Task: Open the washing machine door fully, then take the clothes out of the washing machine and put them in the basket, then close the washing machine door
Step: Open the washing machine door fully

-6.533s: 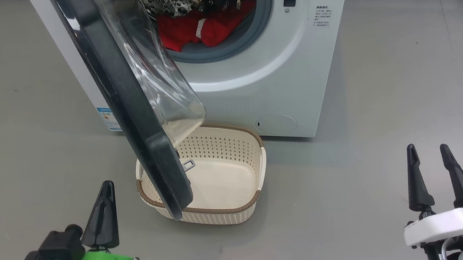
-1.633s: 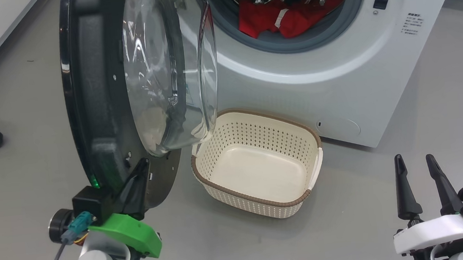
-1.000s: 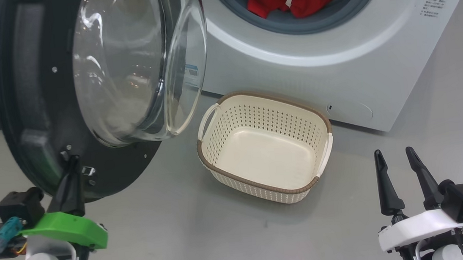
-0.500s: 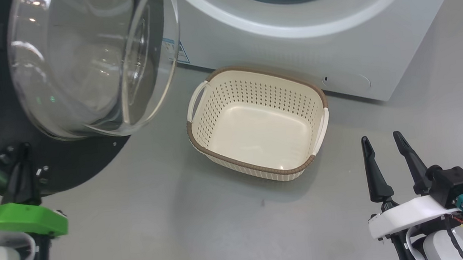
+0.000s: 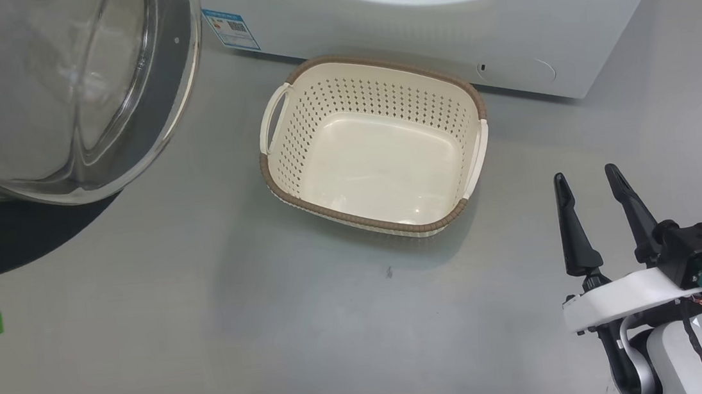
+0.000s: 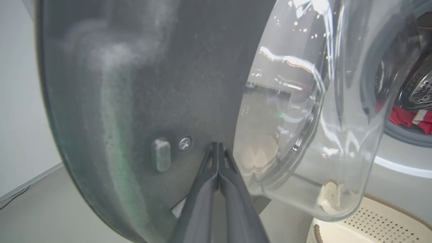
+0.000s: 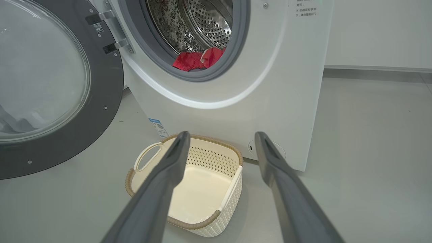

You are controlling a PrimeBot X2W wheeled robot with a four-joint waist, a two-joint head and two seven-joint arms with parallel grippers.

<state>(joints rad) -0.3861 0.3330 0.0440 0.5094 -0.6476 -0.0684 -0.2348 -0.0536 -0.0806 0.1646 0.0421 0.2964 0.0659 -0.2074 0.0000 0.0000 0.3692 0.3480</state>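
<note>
- right end effector (image 5: 584,172): two long dark fingers apart, holding nothing, over the grey floor (image 5: 223,338).
- left end effector (image 6: 216,144): fingers pressed together, tips at the dark inner face of the large round black-rimmed glass-bowl door (image 7: 111,84).
- small cream perforated basket (image 5: 379,223): upright, mouth up, long axis along the white front-loading washing machine (image 7: 287,84), just before it.
- door: wide open on the robot's left, bowl facing outward.
- bright red clothes (image 7: 197,60): low in the drum.

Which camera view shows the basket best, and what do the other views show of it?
The head view: it looks down on the whole basket, with rim, handles and bare inside. In the right wrist view the right gripper covers part of the basket. The left wrist view catches one corner of the basket.
</note>
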